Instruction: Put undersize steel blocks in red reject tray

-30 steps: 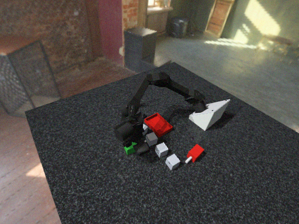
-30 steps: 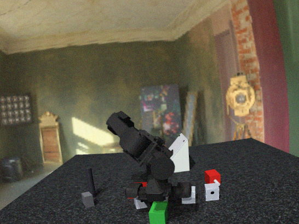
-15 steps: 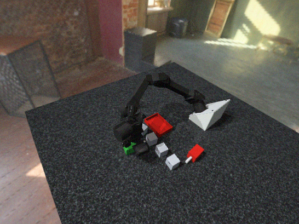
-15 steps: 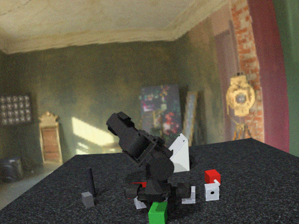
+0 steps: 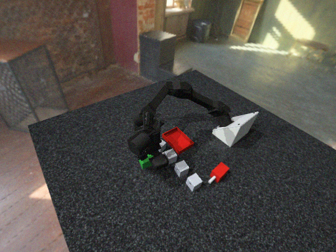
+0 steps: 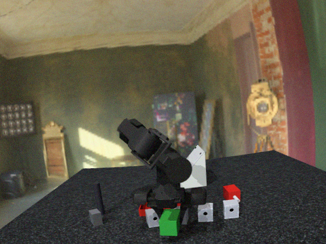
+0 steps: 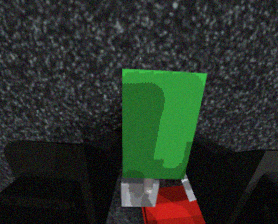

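Gripper fingers (image 5: 151, 161) (image 6: 169, 218) clamp the green GO gauge (image 5: 145, 162) (image 6: 169, 222) (image 7: 157, 125) above the black table (image 5: 123, 213) (image 6: 54, 221) (image 7: 60, 60). Four steel blocks (image 5: 181, 168) (image 6: 209, 216) (image 7: 132, 194) stand in a row beside the red reject tray (image 5: 178, 140) (image 6: 142, 211) (image 7: 175, 207)

You are looking at what seems an old house's room used as a studio: bare brick (image 5: 146, 8) at twelve o'clock from above, and, in the exterior view, a colourful painting (image 6: 174, 120) toward one o'clock.
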You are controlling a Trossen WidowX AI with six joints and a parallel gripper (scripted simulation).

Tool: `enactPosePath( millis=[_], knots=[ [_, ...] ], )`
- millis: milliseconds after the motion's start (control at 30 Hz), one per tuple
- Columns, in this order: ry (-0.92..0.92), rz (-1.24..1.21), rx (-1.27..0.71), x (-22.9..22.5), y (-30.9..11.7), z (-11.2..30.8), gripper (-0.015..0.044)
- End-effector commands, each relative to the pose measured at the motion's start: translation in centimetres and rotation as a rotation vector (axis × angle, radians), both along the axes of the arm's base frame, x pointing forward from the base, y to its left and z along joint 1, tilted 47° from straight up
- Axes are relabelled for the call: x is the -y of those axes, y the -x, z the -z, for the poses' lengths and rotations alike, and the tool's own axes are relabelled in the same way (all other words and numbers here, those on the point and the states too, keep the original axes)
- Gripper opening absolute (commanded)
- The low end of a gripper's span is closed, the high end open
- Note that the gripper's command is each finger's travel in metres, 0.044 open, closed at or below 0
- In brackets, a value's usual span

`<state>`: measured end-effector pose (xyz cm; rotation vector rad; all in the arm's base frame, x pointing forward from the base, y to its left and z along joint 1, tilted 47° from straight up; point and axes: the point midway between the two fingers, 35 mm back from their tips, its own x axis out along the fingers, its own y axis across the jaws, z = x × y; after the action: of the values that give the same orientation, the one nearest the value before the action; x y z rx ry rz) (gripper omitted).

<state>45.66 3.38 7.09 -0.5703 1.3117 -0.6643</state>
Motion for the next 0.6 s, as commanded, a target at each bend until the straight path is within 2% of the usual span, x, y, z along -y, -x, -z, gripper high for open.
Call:
enactPosePath(
  millis=[0,267,567],
  knots=[
    [-0.001,-0.003,0.004,-0.1,0.0,-0.1,0.0000],
    [-0.015,0.000,0.000,-0.7,-0.1,0.5,0.0000],
    [-0.192,-0.088,-0.043,-13.1,1.6,8.1,0.0000]
  ],
)
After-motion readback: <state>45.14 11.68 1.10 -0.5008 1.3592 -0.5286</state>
